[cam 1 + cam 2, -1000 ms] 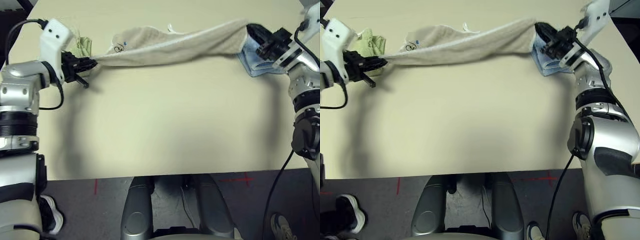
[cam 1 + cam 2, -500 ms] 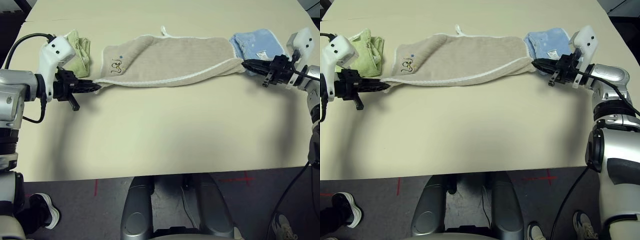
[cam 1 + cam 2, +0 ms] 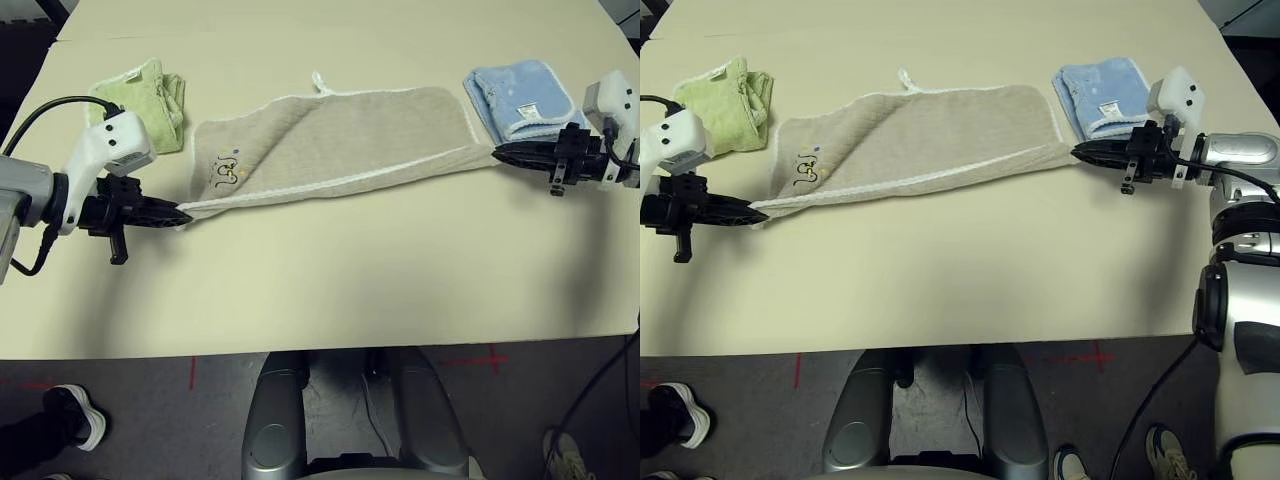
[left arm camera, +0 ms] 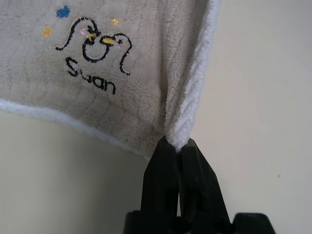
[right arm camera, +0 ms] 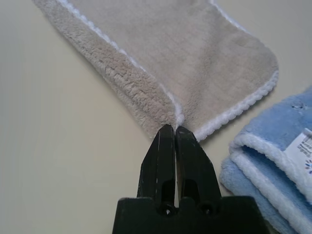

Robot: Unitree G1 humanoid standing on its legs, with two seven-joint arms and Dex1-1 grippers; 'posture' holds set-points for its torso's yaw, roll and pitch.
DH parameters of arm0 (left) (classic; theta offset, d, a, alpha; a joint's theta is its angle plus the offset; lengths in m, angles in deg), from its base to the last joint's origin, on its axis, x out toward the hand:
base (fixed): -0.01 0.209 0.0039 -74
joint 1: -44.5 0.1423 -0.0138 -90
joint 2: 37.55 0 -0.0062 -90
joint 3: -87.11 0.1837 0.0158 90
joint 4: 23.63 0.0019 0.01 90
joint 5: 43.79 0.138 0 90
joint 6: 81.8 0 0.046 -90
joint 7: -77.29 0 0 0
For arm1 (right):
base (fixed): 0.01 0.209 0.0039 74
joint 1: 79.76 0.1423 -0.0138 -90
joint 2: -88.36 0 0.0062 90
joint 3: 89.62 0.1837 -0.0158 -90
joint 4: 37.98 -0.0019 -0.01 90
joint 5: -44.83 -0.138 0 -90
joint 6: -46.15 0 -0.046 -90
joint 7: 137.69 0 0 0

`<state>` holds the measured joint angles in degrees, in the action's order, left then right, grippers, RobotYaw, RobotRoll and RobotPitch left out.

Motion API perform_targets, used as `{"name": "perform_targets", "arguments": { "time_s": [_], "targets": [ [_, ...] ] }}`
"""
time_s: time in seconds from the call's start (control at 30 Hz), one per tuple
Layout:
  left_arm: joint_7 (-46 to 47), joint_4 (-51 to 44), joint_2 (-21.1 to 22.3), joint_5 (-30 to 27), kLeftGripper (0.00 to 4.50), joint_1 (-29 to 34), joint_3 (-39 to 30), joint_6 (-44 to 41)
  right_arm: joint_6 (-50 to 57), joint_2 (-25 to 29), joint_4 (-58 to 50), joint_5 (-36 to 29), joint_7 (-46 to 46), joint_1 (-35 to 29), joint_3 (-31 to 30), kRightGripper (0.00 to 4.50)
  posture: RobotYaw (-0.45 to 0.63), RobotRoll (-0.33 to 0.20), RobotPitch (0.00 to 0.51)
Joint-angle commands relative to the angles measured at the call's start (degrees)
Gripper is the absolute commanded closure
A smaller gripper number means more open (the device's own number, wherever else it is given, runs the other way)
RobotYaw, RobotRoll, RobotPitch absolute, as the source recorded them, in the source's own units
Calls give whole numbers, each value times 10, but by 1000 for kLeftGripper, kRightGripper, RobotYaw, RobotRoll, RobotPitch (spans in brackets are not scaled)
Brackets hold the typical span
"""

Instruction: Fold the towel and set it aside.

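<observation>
The beige towel [image 3: 340, 130] with white edging lies on the table, doubled over lengthwise and stretched sideways between my two grippers. Its embroidered swan mark [image 4: 95, 48] sits near the left end, and a small white loop [image 3: 318, 78] sticks out at the far edge. My left gripper [image 3: 183, 214] is shut on the towel's near left corner [image 4: 178, 139], low over the table. Over at the other end, my right gripper [image 3: 497, 152] is shut on the near right corner [image 5: 178, 119], its fingers [image 5: 163, 156] pressed together.
A crumpled light green towel [image 3: 145, 92] lies at the far left, just beyond the beige one. A folded light blue towel [image 3: 520, 98] lies at the far right, close behind my right gripper. The table [image 3: 350, 270] stretches bare towards its near edge.
The towel hung stretched in the air between the grippers a second ago; it now lies on the table. Both grippers have come nearer and lower, still holding its corners.
</observation>
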<state>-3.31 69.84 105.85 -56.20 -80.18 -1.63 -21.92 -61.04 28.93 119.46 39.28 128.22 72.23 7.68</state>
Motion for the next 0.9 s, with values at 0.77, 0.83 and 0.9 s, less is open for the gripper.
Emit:
{"name": "perform_targets", "arguments": {
  "time_s": [0.77,0.83,0.9],
  "targets": [
    [-56,71,-2,30,4480,-80,45,24,67,17,-107,-15,4,-60,-35,4500,45,0,316],
    [-49,98,-21,48,4480,-107,60,40,60,9,-87,-4,-6,-44,-40,4500,42,0,320],
    [-32,140,-49,71,4480,-141,74,64,60,1,-64,4,-11,-31,-47,4500,46,0,321]
  ]
}}
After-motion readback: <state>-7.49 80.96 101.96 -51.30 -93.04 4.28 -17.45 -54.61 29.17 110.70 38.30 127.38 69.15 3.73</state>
